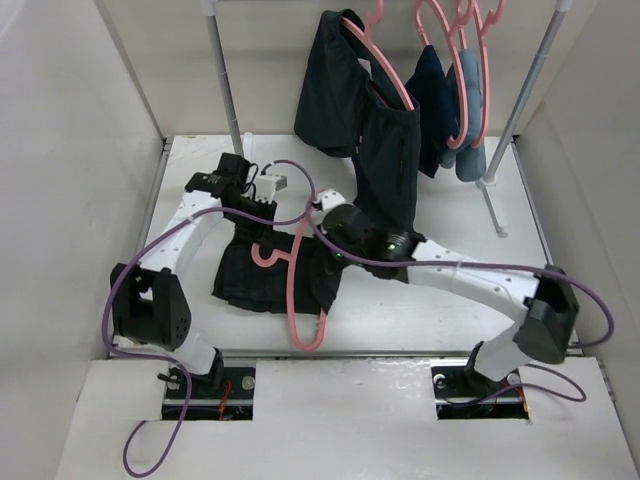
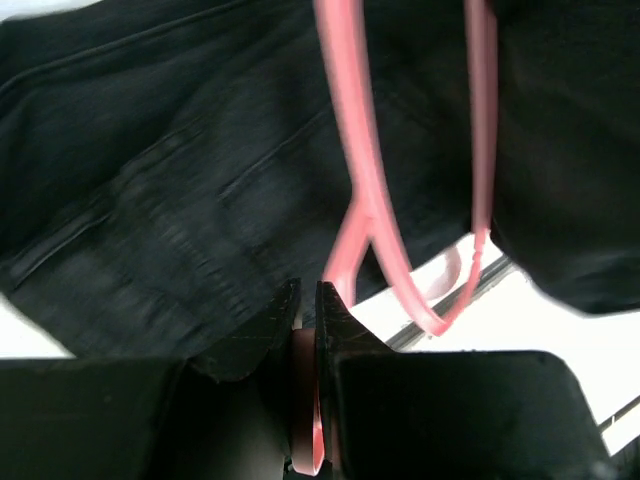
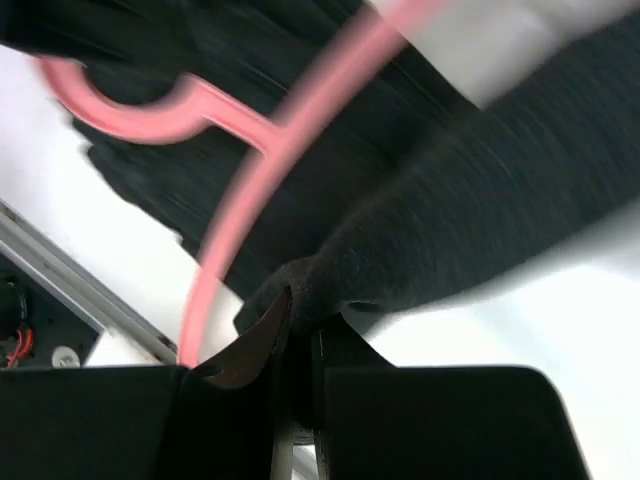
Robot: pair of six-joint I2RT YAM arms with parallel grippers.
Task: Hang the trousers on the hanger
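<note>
The black trousers (image 1: 245, 278) lie bunched on the table's middle left. The pink hanger (image 1: 297, 300) lies across them, its hook toward the left. My left gripper (image 1: 262, 228) is shut on the hanger's hook; in the left wrist view its jaws (image 2: 308, 300) pinch a pink strip, and the hanger (image 2: 365, 190) runs over the trousers (image 2: 170, 200). My right gripper (image 1: 326, 240) is shut on a fold of trouser fabric beside the hanger. In the right wrist view its jaws (image 3: 300, 310) clamp the trousers (image 3: 470, 200), with the hanger (image 3: 255, 165) just left.
A clothes rail stands at the back on two poles (image 1: 225, 90) (image 1: 525, 100). A black garment (image 1: 355, 100), a navy garment (image 1: 435, 95) and a light-blue one (image 1: 468, 100) hang there on pink hangers (image 1: 470, 25). White walls close both sides.
</note>
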